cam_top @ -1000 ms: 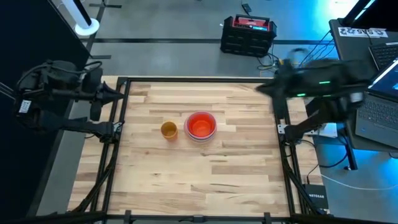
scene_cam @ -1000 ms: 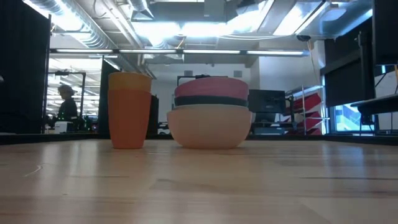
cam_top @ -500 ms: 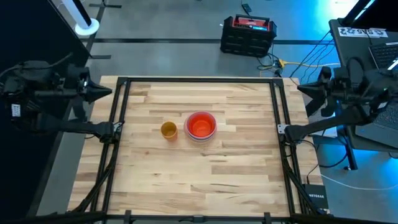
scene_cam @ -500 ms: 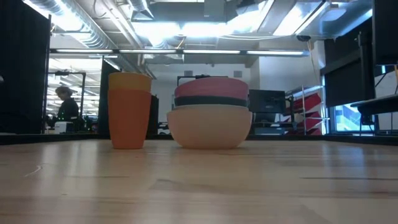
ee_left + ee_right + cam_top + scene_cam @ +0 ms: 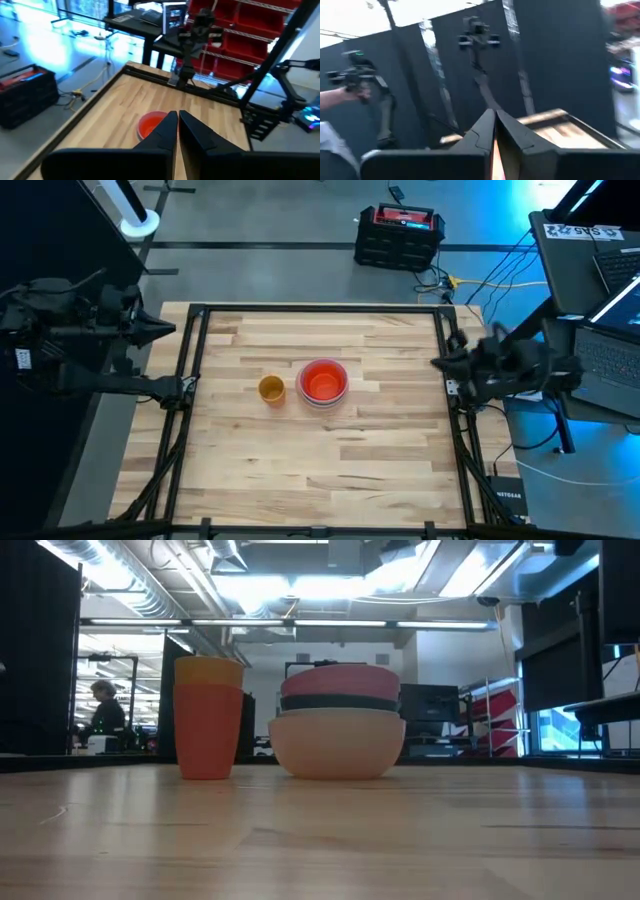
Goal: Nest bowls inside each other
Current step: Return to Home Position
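Observation:
The bowls stand nested in one stack (image 5: 323, 382) at the table's middle, a red one on top. From the side the stack (image 5: 338, 730) shows a white bowl resting on the table, a dark teal band and a pink rim. Left of it stand small orange cups (image 5: 271, 388), one inside the other (image 5: 208, 718). My left gripper (image 5: 170, 330) hovers shut beyond the table's left edge, its shut fingers (image 5: 178, 125) aimed at the red bowl (image 5: 149, 125). My right gripper (image 5: 437, 363) is shut (image 5: 495, 122) at the table's right edge. Neither holds anything.
A black metal frame (image 5: 195, 360) runs along the table's left and right edges. A red and black case (image 5: 400, 235) sits on the floor behind the table, and laptops (image 5: 600, 350) stand to the right. A person (image 5: 105, 710) is far off in the room.
My right arm has drawn back from the far right corner toward the right edge, then sunk and come a little toward the near edge, its gripper tipping up. My left gripper has backed off slightly past the left edge. The bowls have stayed put.

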